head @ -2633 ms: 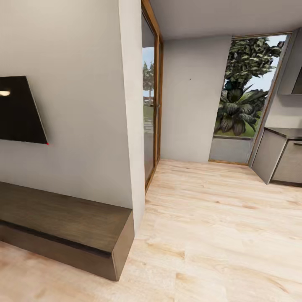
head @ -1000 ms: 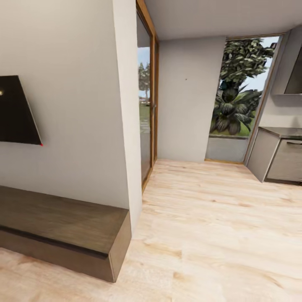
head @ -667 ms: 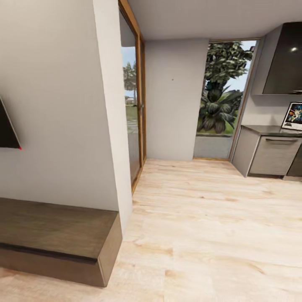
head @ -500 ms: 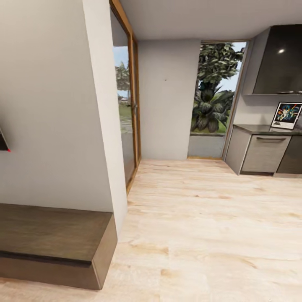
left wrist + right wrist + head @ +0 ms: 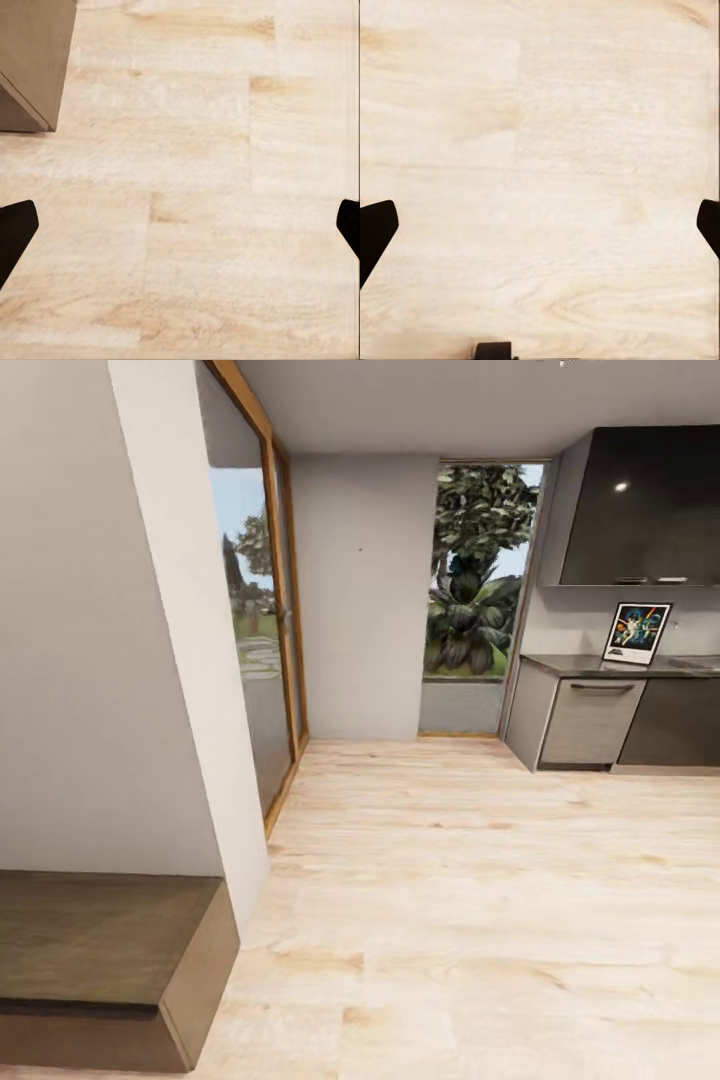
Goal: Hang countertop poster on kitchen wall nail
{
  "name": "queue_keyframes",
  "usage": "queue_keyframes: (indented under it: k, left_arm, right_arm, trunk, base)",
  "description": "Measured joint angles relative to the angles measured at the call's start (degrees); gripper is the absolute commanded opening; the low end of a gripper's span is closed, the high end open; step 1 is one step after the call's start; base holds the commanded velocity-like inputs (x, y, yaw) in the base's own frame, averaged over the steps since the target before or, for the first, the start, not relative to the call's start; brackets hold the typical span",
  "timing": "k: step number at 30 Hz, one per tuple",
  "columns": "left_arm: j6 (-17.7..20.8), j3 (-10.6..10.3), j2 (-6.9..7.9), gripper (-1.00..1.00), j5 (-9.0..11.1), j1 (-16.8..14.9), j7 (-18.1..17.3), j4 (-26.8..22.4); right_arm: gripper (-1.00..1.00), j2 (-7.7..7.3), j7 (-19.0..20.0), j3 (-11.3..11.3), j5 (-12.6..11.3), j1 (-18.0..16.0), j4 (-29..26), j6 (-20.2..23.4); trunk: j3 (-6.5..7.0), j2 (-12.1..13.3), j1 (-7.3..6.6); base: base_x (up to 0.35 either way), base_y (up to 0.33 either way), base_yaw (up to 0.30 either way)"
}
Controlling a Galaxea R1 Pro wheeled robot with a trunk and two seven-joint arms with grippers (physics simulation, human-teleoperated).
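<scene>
one poster [image 5: 639,633] stands upright in portrait, long axis vertical, its printed face turned into the room, on the kitchen countertop [image 5: 590,664] against the wall, well apart from both grippers. it is flat, thin-framed, colourful on dark. the worktop is smooth and dark grey. a tiny dark wall nail [image 5: 361,547] dots the plain wall. the left gripper [image 5: 180,225] hangs spread wide, holding nothing, over pale wood-grain floor [image 5: 202,187] near a brown bench [image 5: 30,60] corner. the right gripper [image 5: 540,225] is likewise wide and bare.
</scene>
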Motion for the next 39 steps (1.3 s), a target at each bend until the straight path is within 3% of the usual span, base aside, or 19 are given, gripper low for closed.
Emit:
queue_keyframes:
  k: [27, 39]
  left_arm:
    - [0.0, 0.1, 0.01, 1.00, 0.0, 0.0, 0.0, -0.1]
    - [0.1, 0.1, 0.00, 1.00, 0.0, 0.0, 0.0, 0.0]
  right_arm:
    - [1.00, -0.01, 0.0, 0.0, 0.2, 0.0, 2.3, -0.1]
    - [1.00, -0.06, 0.0, 0.0, 0.0, 0.0, 2.3, -0.1]
  trunk:
    - [0.01, 0.0, -0.02]
    - [0.01, 0.0, -0.02]
  base:
    - [0.229, -0.207, -0.037]
    - [0.311, -0.097, -0.256]
